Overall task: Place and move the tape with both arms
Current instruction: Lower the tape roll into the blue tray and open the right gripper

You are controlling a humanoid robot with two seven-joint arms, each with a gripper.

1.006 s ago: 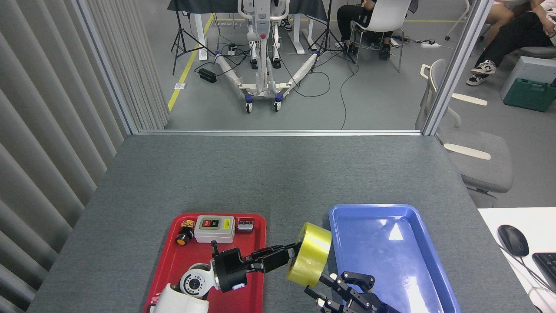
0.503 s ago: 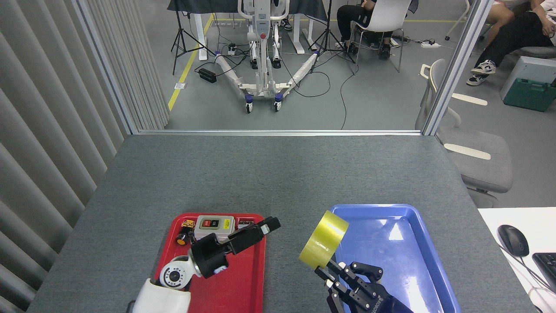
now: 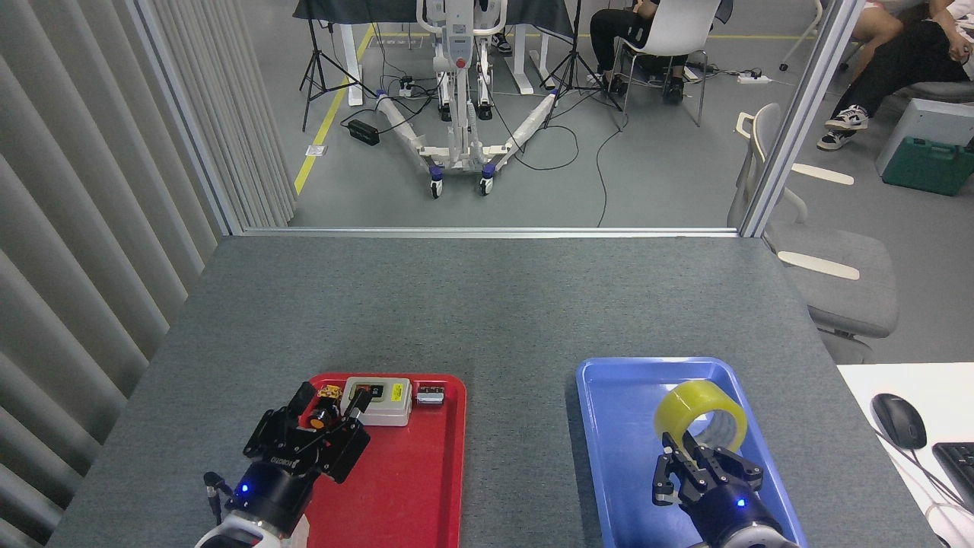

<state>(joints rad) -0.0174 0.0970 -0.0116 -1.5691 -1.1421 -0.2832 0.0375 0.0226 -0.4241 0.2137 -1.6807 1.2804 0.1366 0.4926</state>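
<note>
Red tray (image 3: pixel 426 487) at left: the left gripper (image 3: pixel 316 434) hangs over its far-left corner, fingers spread, holding nothing. A grey switch box (image 3: pixel 377 401) and a small yellow-capped part (image 3: pixel 326 403) lie close by it, apparently untouched. Bare grey table (image 3: pixel 487 304) separates the two trays. Blue tray (image 3: pixel 609 457) at right: the tape (image 3: pixel 700 415) is over its middle, tilted, its open core facing up and toward the camera. The right gripper (image 3: pixel 704 460) meets the roll's near rim from below — fingers closed on that rim, one apparently through the core. Whether the roll rests on the tray floor cannot be told. The right arm is plainly the nearer; the left stands well apart. Judgement: set-down and release come next — a tilted roll may tip or roll when freed.
</note>
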